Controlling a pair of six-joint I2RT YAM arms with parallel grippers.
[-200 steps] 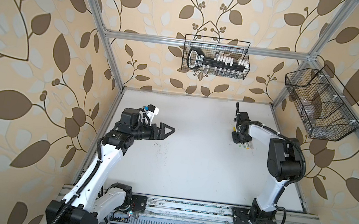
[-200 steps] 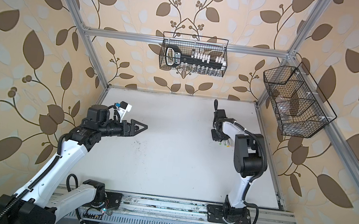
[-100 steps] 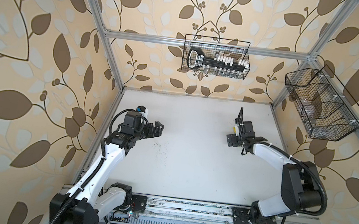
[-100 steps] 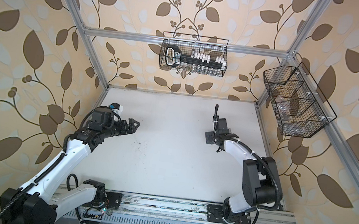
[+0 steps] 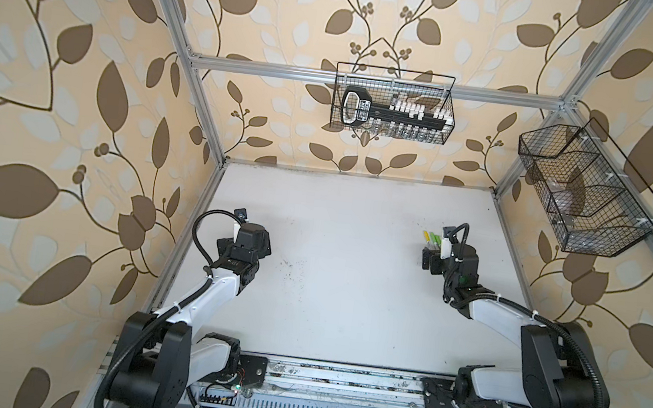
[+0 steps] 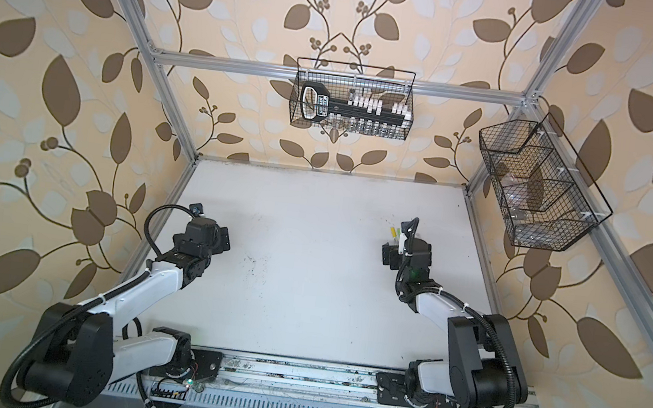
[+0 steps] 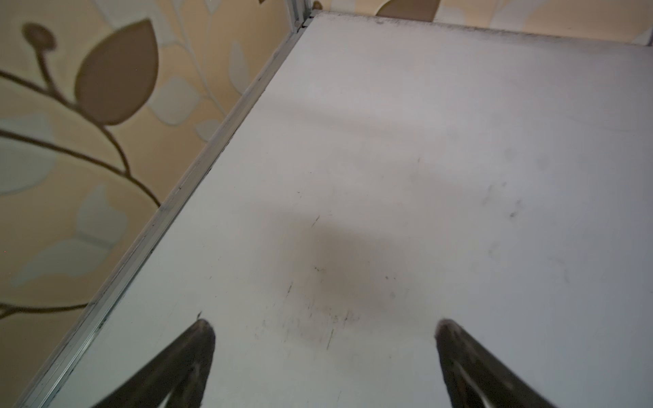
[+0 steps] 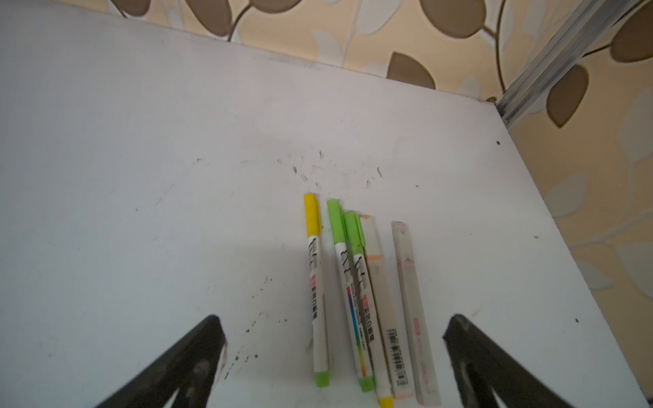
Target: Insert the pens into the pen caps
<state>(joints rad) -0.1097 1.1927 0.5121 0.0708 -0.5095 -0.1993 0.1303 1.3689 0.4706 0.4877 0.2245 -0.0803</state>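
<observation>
**Both claws wide, pens capped on the right**

Both top views: your slim white marker pens (image 5: 433, 239) (image 6: 396, 234) lie on the white bench (image 5: 348, 291), right side, mostly hidden under the right arm (image 5: 492, 312). Left wrist: left claw (image 7: 324, 321) spread wide over scuffed bench, gripping nothing. Right wrist: right claw (image 8: 334, 318) wide too, pens side by side between its dark fingers (image 8: 190, 356), short plastic pen caps (image 8: 311, 215) in yellow, green and pale on.
</observation>
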